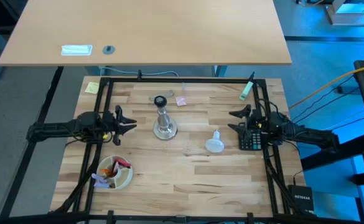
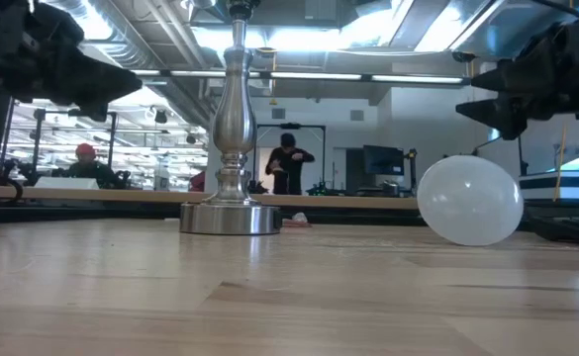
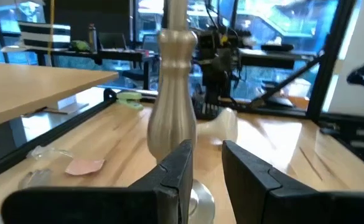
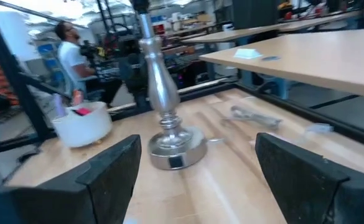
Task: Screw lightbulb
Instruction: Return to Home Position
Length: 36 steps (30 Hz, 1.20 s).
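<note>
The white frosted lightbulb (image 1: 214,144) lies on its side on the wooden table, right of centre; in the low view its globe (image 2: 469,201) rests on the tabletop. The silvery flared stand (image 1: 164,124) stands upright at the table's middle, with its black socket top (image 1: 160,101) bare. My left gripper (image 1: 132,124) hovers left of the stand, with its fingers a narrow gap apart (image 3: 206,168) and the stand (image 3: 172,106) straight ahead. My right gripper (image 1: 233,121) hovers right of the bulb, wide open (image 4: 197,180) and empty, facing the stand (image 4: 163,106).
A white bowl (image 1: 114,172) with small items sits at the near left. A black calculator (image 1: 251,137) lies under the right arm. A pink slip (image 1: 182,101), a yellow note (image 1: 92,87) and a green marker (image 1: 247,90) lie toward the far edge. People stand in the room beyond (image 2: 287,163).
</note>
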Each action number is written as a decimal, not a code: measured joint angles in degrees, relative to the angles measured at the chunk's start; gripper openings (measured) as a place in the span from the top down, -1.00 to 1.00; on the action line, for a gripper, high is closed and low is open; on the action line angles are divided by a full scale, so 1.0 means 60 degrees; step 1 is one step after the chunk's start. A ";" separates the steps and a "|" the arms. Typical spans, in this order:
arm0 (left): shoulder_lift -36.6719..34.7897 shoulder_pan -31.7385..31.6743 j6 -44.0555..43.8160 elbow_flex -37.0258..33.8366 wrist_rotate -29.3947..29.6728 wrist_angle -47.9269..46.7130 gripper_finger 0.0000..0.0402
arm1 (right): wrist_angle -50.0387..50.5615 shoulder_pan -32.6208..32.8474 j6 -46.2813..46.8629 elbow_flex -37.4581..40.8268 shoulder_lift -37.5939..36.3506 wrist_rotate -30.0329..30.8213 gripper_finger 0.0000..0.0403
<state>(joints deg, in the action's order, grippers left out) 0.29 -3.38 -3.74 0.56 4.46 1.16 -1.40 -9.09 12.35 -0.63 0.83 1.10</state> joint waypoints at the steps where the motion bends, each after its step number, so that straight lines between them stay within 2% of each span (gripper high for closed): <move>1: 0.0016 0.0000 0.0071 0.0000 -0.0102 -0.0008 0.62 | -0.0009 0.0023 -0.0092 0.0001 0.0028 0.0151 -0.60; 4: 0.0055 0.0003 0.0287 0.0000 -0.0340 -0.0035 0.62 | -0.0068 0.0017 -0.0330 0.0008 0.0020 0.0375 -0.60; 8: 0.0055 -0.0023 -0.0053 0.0000 -0.0166 -0.0017 0.62 | -0.0121 0.0017 -0.0392 0.0016 0.0020 0.0730 -0.60; 36: 0.0052 -0.0011 -0.0307 0.0000 -0.0144 -0.0013 0.62 | -0.0216 0.0015 -0.0339 0.0034 0.0024 0.0653 -0.60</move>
<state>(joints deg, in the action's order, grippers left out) 0.60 -3.44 -5.58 0.56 3.60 1.08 -2.70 -9.00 10.32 -0.43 0.97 5.02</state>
